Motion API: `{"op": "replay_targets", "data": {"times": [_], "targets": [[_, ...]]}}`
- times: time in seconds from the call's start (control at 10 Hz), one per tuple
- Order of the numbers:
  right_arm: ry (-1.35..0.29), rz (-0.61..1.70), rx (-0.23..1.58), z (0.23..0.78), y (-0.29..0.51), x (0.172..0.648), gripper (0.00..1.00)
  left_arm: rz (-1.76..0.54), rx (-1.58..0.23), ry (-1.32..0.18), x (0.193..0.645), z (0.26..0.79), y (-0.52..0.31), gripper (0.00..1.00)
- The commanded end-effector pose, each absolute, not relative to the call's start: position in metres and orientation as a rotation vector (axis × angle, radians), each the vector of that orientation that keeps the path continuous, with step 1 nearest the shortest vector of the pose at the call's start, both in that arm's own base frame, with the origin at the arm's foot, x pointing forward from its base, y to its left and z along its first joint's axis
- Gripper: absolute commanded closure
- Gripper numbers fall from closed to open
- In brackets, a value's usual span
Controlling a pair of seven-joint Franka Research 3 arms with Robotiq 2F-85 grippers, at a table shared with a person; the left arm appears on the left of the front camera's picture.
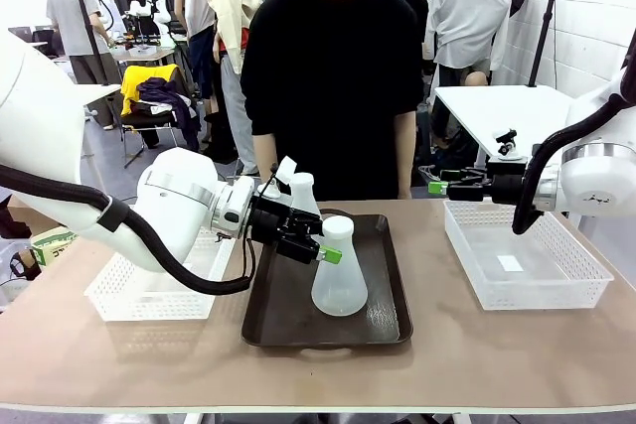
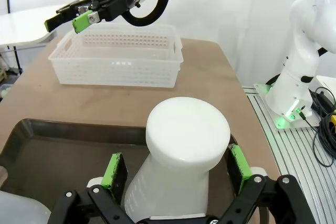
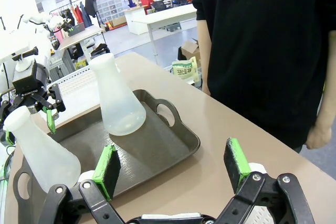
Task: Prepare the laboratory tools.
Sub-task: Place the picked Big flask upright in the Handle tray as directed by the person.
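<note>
1. Left tool (image 1: 310,242) stands spread over the dark brown tray (image 1: 268,325), its green pads (image 2: 114,170) on either side of the neck of the near flask (image 1: 338,270); the left wrist view shows a slim gap on each side of the neck, so nothing is pinched.
2. Right tool (image 1: 434,186) hangs spread and empty to the right of the tray, above the far rim of the right basket (image 1: 566,290).
3. Both flasks stand on the tray: the near flask at its middle, the far flask (image 1: 301,191) close to the tray's far left corner, partly hidden behind the left tool in the front view.
4. Each flask is upright, long axis vertical, wide base down on the tray and narrow neck pointing up.
5. Tray edges: a raised rim runs all round, with a handle cut-out (image 3: 167,113) at the end toward the person (image 1: 333,76).
6. Open room: bare tray floor lies in front of and to the right of the near flask, and the two flasks stand apart.
7. Bare table (image 1: 437,354) separates the tray from the right basket; the left basket (image 1: 124,295) sits just beside the tray's left edge, under the left arm.
8. Beyond the tray's far edge, the person stands close against the table.
</note>
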State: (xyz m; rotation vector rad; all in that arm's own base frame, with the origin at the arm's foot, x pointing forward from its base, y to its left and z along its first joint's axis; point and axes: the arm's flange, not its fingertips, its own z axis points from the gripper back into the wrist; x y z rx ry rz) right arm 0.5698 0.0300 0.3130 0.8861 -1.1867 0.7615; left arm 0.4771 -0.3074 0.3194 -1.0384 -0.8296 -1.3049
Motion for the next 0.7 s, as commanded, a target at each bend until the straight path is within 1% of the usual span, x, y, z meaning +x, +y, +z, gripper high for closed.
{"op": "replay_targets", "data": {"times": [0.0, 0.6], "targets": [[-1.177, 0.775, 0.885, 0.3128, 0.0305, 0.5690, 0.00, -1.307, -1.028, -0.861, 0.4773, 0.3189, -0.3081, 0.00], [-1.177, 0.775, 0.885, 0.3128, 0.0305, 0.5690, 0.00, -1.307, -1.028, -0.861, 0.4773, 0.3189, -0.3081, 0.00]]}}
